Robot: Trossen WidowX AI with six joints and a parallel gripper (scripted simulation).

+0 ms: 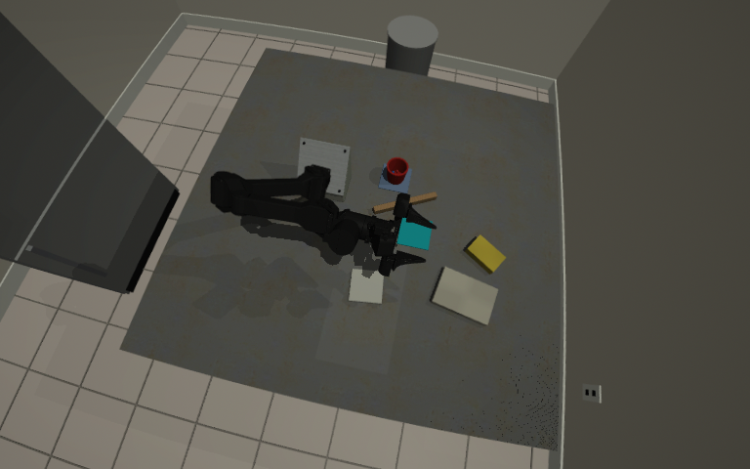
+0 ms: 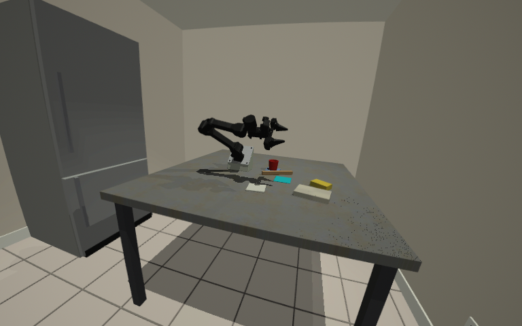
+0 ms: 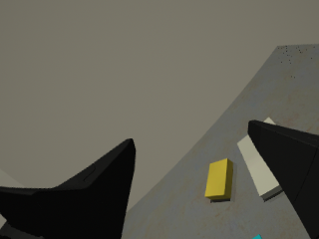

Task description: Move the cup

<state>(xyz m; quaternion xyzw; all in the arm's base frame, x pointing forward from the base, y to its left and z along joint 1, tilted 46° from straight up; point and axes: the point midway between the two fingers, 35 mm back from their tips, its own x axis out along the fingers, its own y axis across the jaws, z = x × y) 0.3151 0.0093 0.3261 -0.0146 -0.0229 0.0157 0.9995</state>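
The red cup (image 1: 396, 178) (image 2: 273, 165) stands upright on the blue pad (image 1: 389, 187). Small marbles show inside it in the top view, too small to count. A white square pad (image 1: 365, 287) (image 2: 255, 188) lies on the near side of the arm, with nothing on it. A flat cyan square (image 1: 413, 237) (image 2: 282, 179) lies between the two. My gripper (image 1: 430, 243) (image 2: 285, 135) (image 3: 191, 135) is wide open and empty, high above the table and away from the cup. The wrist view shows neither the cup nor the white pad.
A wooden bar (image 1: 420, 198) (image 2: 276, 172) lies between the cup and the cyan square. A yellow block (image 1: 486, 254) (image 2: 321, 184) (image 3: 218, 180) and a larger cream block (image 1: 465, 295) (image 2: 312, 193) (image 3: 257, 168) lie on the table (image 1: 248, 331) (image 2: 230, 214) farther from the arm's base.
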